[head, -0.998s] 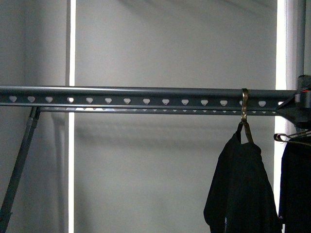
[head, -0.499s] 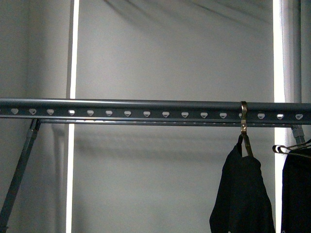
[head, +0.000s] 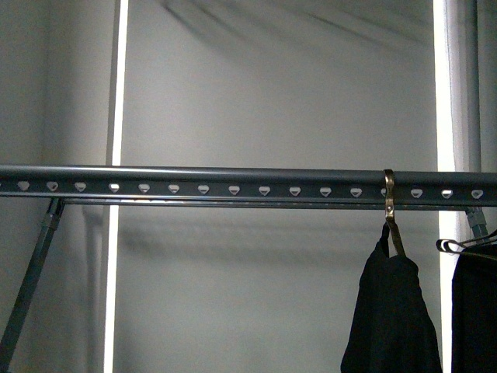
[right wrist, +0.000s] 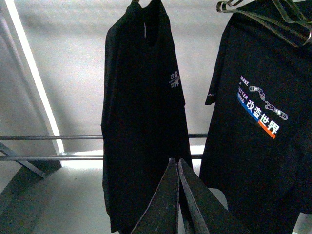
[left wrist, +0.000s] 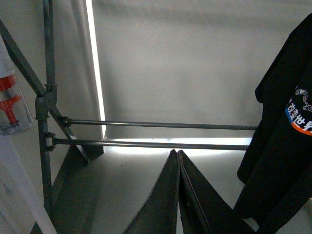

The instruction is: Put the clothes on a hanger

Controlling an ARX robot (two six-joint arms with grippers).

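The clothes (head: 392,311), a black garment, hang by a flat brass hook (head: 389,198) from the hanger (head: 233,183), a long dark-grey rail with a row of small holes. In the right wrist view the clothes (right wrist: 141,122) hang free, with a small white label (right wrist: 173,80) on them. My right gripper (right wrist: 177,160) is shut and empty just in front of their lower part. My left gripper (left wrist: 176,152) is shut and empty too, well apart from any garment. Neither gripper shows in the front view.
Another black garment (right wrist: 258,136) with a coloured print hangs on a brass-coloured hanger (right wrist: 263,14) right beside the clothes; it is also at the rail's right end (head: 474,311). Slanted grey struts (head: 31,280) and two low cross bars (left wrist: 156,134) frame the rack.
In the front view the rail has sunk lower in the picture. The dark arm part at its right end has gone from view. The clothes still hang on the rail.
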